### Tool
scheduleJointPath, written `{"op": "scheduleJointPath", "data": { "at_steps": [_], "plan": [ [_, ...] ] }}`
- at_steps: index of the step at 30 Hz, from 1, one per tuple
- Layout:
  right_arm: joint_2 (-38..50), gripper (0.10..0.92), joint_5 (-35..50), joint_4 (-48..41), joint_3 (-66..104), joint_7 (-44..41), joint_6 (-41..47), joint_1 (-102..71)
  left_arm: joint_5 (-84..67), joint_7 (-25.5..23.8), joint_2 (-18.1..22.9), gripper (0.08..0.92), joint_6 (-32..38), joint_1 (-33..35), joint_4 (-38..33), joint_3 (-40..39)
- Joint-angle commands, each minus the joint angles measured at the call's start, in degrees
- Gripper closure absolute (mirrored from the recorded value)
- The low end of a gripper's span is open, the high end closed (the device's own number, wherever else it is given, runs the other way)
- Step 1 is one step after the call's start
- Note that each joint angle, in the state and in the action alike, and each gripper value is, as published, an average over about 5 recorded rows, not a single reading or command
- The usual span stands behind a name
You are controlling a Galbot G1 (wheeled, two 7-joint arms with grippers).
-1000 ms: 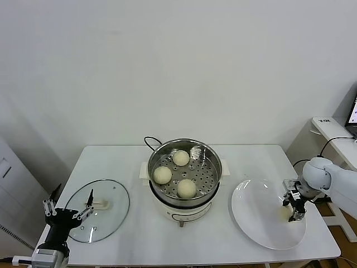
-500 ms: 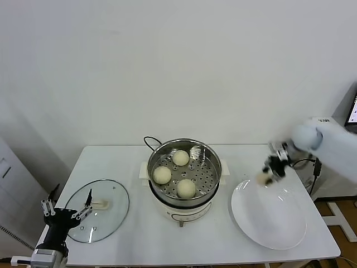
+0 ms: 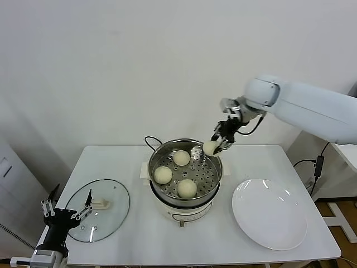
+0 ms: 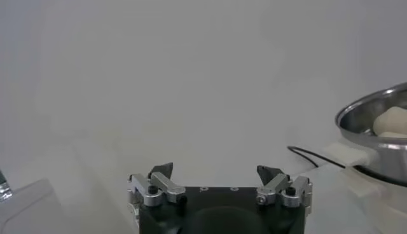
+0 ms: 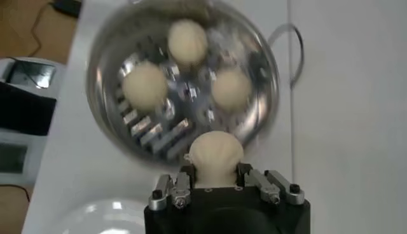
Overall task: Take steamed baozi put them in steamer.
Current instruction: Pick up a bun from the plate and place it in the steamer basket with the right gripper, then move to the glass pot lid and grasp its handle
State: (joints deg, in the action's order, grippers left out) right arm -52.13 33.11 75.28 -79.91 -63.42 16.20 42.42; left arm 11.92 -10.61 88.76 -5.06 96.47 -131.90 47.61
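The shiny steel steamer (image 3: 211, 161) stands on its white base at the table's middle and holds three cream-white baozi: one at the back (image 3: 181, 157), one at the left (image 3: 162, 175), one at the front (image 3: 187, 188). My right gripper (image 3: 213, 146) is shut on a fourth baozi (image 3: 210, 148) and holds it above the steamer's back right rim. In the right wrist view that baozi (image 5: 216, 155) sits between the fingers above the steamer (image 5: 108, 38). My left gripper (image 3: 67, 213) is open and empty, at the front left by the glass lid.
A round glass lid (image 3: 114, 206) lies flat at the table's left. An empty white plate (image 3: 269, 214) lies at the right. A black cord (image 3: 149, 140) runs behind the steamer. The steamer's rim (image 4: 372, 111) shows in the left wrist view.
My right gripper has lifted the baozi off the white plate and carried it left and up to above the steamer's back right rim. The left arm has stayed put.
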Motion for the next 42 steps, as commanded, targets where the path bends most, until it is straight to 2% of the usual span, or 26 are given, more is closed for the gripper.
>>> {"op": "scheduleJointPath", "data": {
  "at_steps": [1, 20, 27, 33, 36, 39, 42],
  "plan": [
    [-4.67, 0.614, -7.72, 1.43, -0.92, 0.92, 1.13, -6.31, -0.09, -0.03, 0.00, 0.177, 0.07, 0.00, 0.00, -0.01],
    [-5.41, 0.543, -10.96, -3.18, 2.38, 5.49, 1.24, -13.52, -0.18, 0.21, -0.27, 0.177, -0.36, -0.64, 0.23, 0.06],
    [-4.62, 0.380, -6.76, -3.29, 3.70, 6.83, 2.44, -11.89, -0.23, 0.22, -0.19, 0.177, -0.31, -0.50, 0.00, 0.04],
    [-0.80, 0.229, 2.60, -2.76, 8.93, 7.40, 3.34, -7.89, -0.11, 0.62, -0.44, 0.177, -0.30, -0.54, -0.01, -0.07],
    [2.84, 0.206, 10.99, -1.84, 13.65, 15.79, 0.23, -9.17, -0.16, 0.61, -0.59, 0.177, -0.22, -0.71, -0.02, -0.07],
    [7.39, 0.203, 20.51, -0.01, 19.95, 34.47, -5.63, -15.51, -0.10, 0.61, -0.54, 0.177, -0.12, -0.83, -0.02, -0.21],
    [11.32, 0.203, 24.78, 1.14, 30.62, 53.04, -11.68, -27.07, -0.04, 0.66, -0.36, 0.177, -0.13, -0.89, -0.01, -0.59]
  ]
}}
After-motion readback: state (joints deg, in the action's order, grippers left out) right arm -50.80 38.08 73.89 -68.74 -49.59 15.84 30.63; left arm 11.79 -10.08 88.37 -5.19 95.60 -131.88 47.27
